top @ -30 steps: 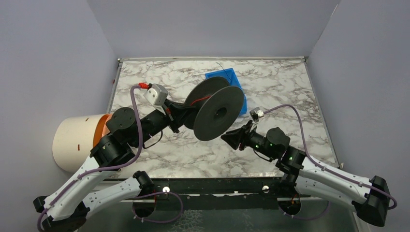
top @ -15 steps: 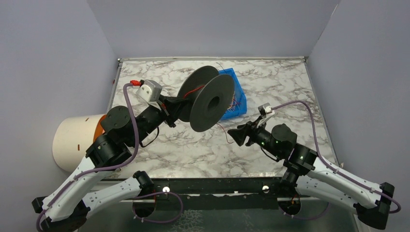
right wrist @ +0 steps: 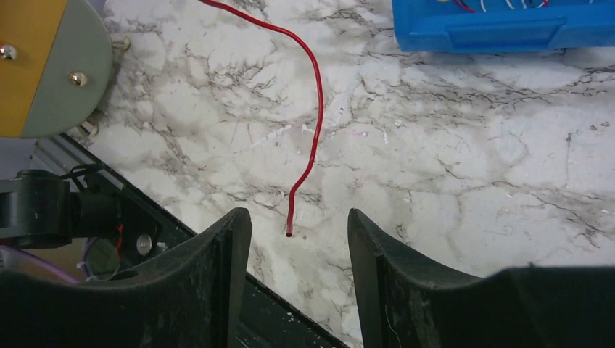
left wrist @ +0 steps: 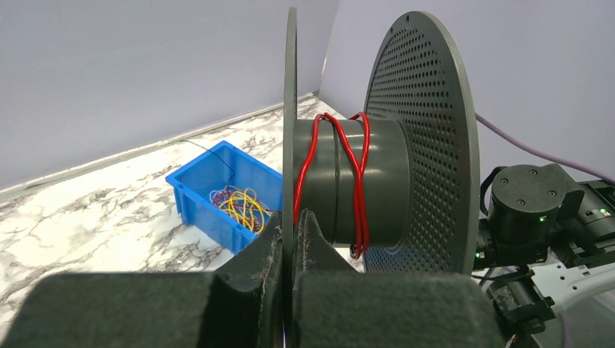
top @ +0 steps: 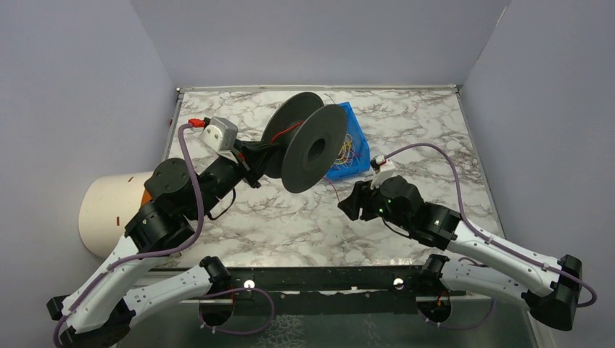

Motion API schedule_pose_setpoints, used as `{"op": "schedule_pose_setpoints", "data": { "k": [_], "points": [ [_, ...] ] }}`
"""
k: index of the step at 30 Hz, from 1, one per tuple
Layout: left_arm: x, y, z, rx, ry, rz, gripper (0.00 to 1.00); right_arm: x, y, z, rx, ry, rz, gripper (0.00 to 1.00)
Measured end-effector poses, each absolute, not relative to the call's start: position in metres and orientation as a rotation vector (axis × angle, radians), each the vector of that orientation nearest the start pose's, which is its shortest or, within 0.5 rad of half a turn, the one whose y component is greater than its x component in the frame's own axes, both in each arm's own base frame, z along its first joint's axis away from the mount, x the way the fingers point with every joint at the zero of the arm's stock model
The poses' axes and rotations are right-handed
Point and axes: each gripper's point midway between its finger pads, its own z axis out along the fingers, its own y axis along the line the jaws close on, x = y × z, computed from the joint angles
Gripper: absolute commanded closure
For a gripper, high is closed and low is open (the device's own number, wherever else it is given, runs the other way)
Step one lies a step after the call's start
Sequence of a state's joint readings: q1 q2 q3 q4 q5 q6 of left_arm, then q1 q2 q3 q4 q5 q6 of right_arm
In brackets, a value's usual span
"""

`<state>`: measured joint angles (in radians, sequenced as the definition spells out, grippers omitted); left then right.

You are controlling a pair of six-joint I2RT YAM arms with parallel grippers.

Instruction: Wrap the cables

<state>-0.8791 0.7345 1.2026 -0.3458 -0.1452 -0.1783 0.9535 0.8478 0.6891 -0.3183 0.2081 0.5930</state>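
One marble table [top: 290,225] lies under everything. Above it the black spool [top: 313,148] hangs on edge, its near flange pinched tight in my left gripper [left wrist: 292,239]. Behind sits the blue bin [left wrist: 196,181], keeping the rest of the cables [left wrist: 243,206] in a yellow, red and purple tangle. My right gripper [right wrist: 299,221] hangs with jaws parted, gripping nothing. The red wire [right wrist: 317,109] crosses the hub about twice; its loose tip dangles between those parted fingers. I judge I should close near that tip, keep gentle tension, and lay the turns side by side.
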Motion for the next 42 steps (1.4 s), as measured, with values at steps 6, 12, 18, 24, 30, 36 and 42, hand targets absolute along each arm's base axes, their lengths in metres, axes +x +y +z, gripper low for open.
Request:
{"op": "schedule_pose_setpoints", "data": {
  "k": [6,12,18,24,30,36,42],
  "points": [
    [0.186,-0.195,0.443,0.397,1.447,-0.746,1.0,0.181,0.249,0.182,-0.248,2.161,0.787,0.49],
    [0.186,-0.195,0.442,0.398,1.449,-0.745,1.0,0.179,0.253,0.177,-0.243,2.189,0.8,0.52],
    [0.188,-0.197,0.44,0.401,1.457,-0.742,1.0,0.18,0.256,0.166,-0.242,2.225,0.785,0.59],
    [0.188,-0.197,0.436,0.406,1.47,-0.738,1.0,0.181,0.259,0.168,-0.24,2.217,0.796,0.72],
    [0.188,-0.197,0.436,0.407,1.471,-0.738,1.0,0.181,0.262,0.165,-0.246,2.227,0.804,0.86],
    [0.19,-0.196,0.436,0.398,1.473,-0.73,1.0,0.179,0.264,0.166,-0.248,2.229,0.821,0.99],
    [0.196,-0.191,0.435,0.358,1.484,-0.696,1.0,0.175,0.266,0.166,-0.276,2.233,0.84,0.99]
  ]
}}
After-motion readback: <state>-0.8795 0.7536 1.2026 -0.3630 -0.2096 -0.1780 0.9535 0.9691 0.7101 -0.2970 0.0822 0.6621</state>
